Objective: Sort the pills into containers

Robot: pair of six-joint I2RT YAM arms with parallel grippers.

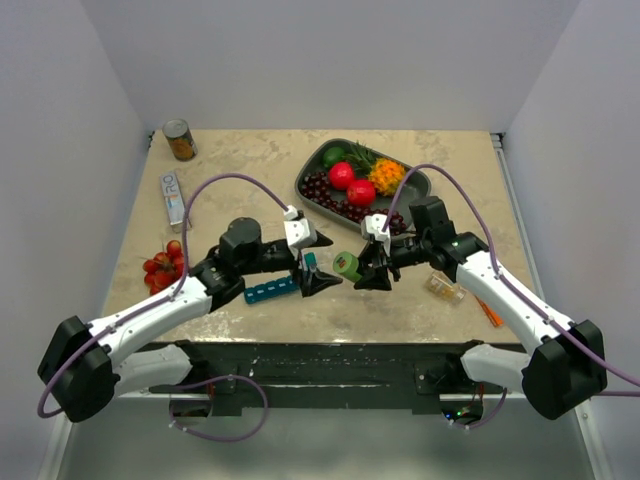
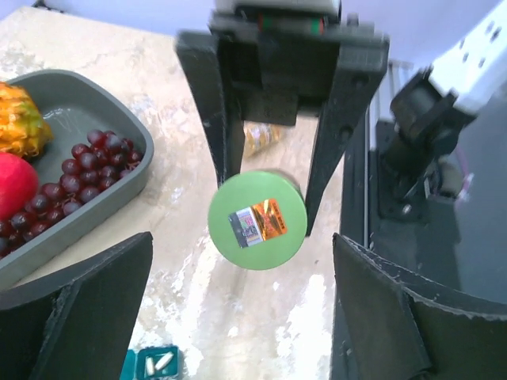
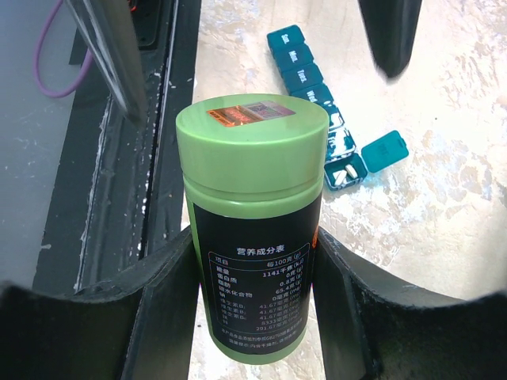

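My right gripper [image 1: 375,270] is shut on a green pill bottle [image 1: 347,265] with a black label; it grips the body [image 3: 253,269] with the green cap [image 3: 252,134] pointing away towards the left arm. My left gripper [image 1: 322,277] is open and empty, facing the cap [image 2: 257,222], which hangs ahead of its spread fingers [image 2: 79,309] without touching them. The teal pill-organizer strip [image 1: 272,290] lies on the table under the left gripper. One end compartment [image 3: 346,174] has its lid open with two white pills in it; it also shows in the left wrist view [image 2: 154,362].
A dark grey fruit tray [image 1: 318,160] with grapes and fruit stands behind the grippers. A can [image 1: 180,140], a white tube [image 1: 173,197] and cherry tomatoes [image 1: 165,265] lie at the left. A clear packet [image 1: 443,288] and an orange item [image 1: 490,315] lie at the right.
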